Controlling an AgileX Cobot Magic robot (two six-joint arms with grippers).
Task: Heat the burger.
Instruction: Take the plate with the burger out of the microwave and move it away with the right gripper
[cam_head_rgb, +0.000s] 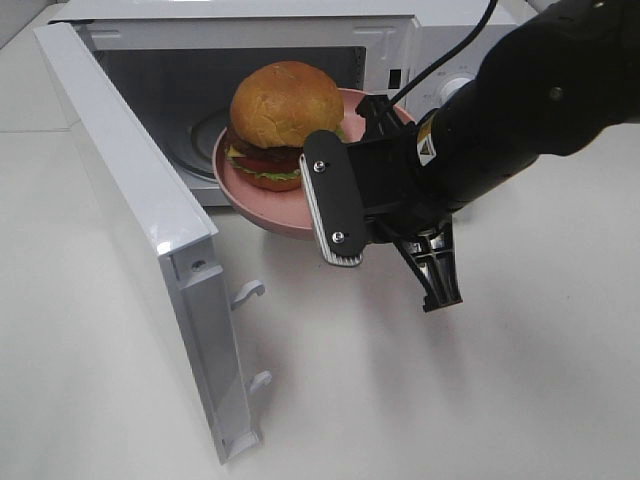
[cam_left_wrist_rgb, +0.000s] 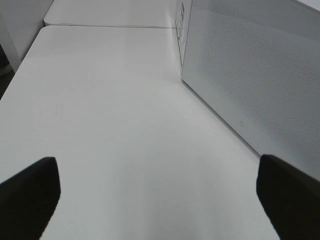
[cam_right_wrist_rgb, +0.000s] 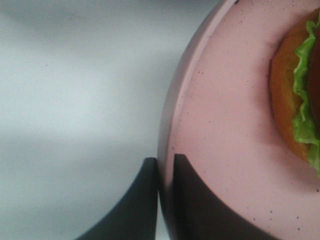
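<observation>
White table (cam_head_rgb: 480, 400) | right gripper (cam_right_wrist_rgb: 165, 172) clamps plate (cam_head_rgb: 285, 212) rim | left gripper (cam_left_wrist_rgb: 159, 192) spread wide

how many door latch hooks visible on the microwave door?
2. Both stick out of the inner edge of the open microwave door in the high view: the upper hook and the lower hook nearer the door's bottom corner. None seem hidden.

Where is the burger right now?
The burger sits on the pink plate, up in the middle of the high view, at the open microwave's mouth. The right gripper pinches the plate's rim.
</observation>
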